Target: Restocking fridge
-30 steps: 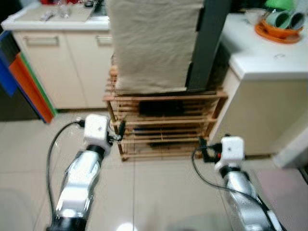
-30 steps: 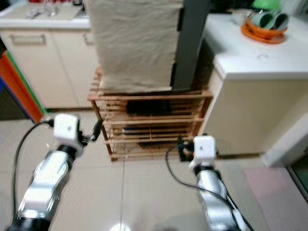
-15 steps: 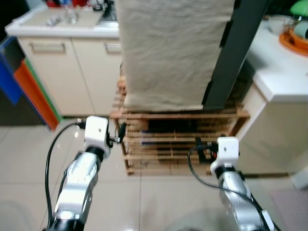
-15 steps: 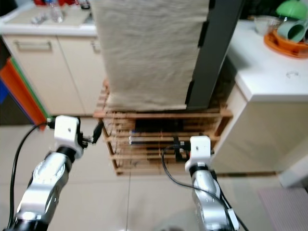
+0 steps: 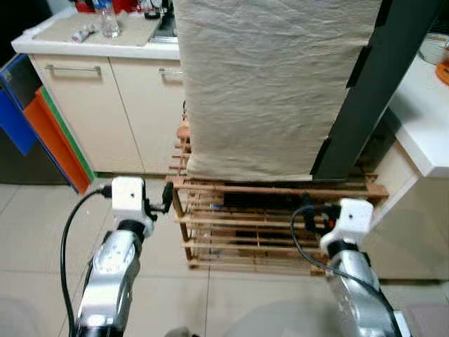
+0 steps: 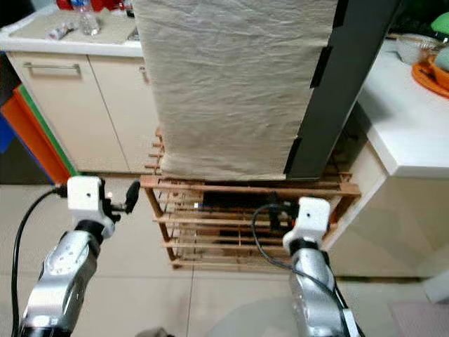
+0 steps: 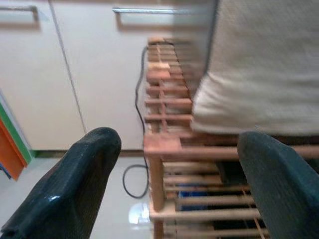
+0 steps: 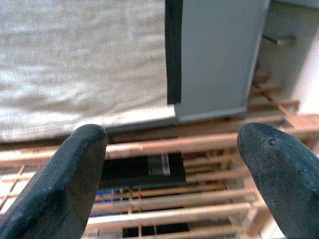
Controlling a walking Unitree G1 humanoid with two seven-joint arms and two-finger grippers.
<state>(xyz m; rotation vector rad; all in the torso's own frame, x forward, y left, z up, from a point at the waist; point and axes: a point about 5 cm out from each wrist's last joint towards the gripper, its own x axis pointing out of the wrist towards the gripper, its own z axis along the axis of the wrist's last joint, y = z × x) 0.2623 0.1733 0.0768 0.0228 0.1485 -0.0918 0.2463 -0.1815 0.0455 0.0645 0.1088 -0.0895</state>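
- Straight ahead stands the fridge (image 5: 358,105), a dark grey body sitting on top of a slatted wooden rack (image 5: 280,225), and its front is draped in a wrinkled beige cloth (image 5: 266,84) that hangs down to the rack's top edge.
- The left gripper (image 7: 169,184) is raised in front of the rack's left corner post, fingers spread wide with nothing between them; its wrist view looks straight at that corner and the cloth's lower hem.
- Over on the other side, the right gripper (image 8: 172,186) is held up before the rack's right half, also wide open and empty, its fingers (image 8: 75,184) framing the cloth's hem and the grey fridge side above the slats.
- Neither gripper touches the rack or the cloth; both hover just short of it.
- Dark items lie on the rack's shelves behind the slats, too shadowed to name.
- A black cable (image 7: 135,144) runs down the cabinet front beside the rack and loops on the tiled floor (image 5: 35,232).
- To the left, cream cabinets (image 5: 91,105) carry a counter with a clear bottle (image 5: 109,21).
- Blue and orange panels (image 5: 35,119) lean beside the cabinets.
- To the right, a white countertop (image 6: 414,126) holds an orange tray (image 6: 435,74) at its far edge.
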